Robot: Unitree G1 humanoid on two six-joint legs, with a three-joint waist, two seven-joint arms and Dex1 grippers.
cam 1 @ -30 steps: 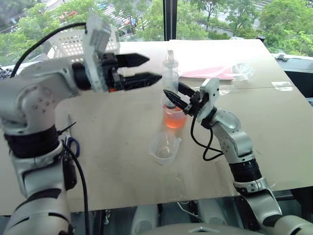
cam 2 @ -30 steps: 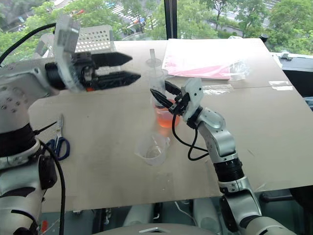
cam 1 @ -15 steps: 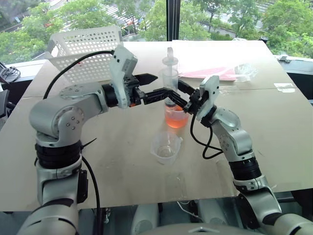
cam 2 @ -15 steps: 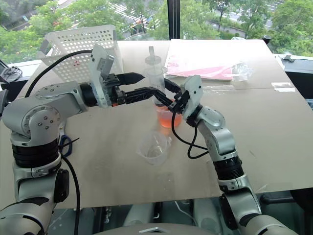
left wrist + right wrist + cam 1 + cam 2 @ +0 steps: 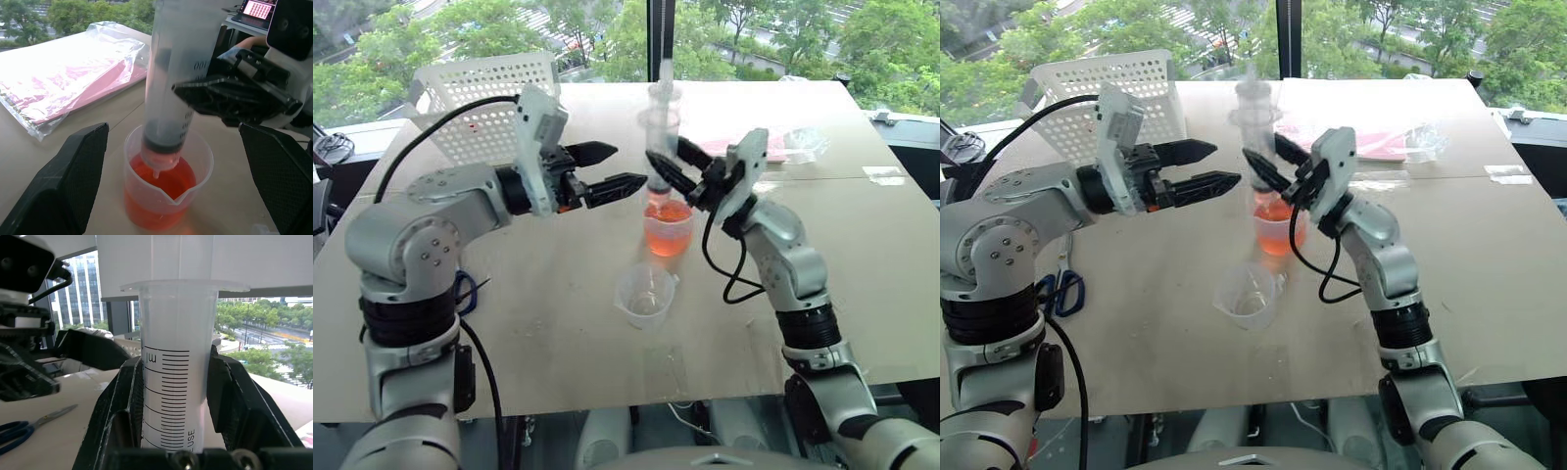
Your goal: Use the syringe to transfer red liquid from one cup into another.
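The syringe (image 5: 178, 367) carries black printing on its clear barrel: the unit mark "ml" at the head of a ladder of graduation lines, and the letters "USE" running lengthwise lower down. Seen from the other side, part of a number ending in "00" stands on the barrel, its first digit unclear.

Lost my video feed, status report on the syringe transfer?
Right gripper shut on syringe, tip above red liquid in taller cup. Left gripper open alongside. Shorter cup empty, path clear.
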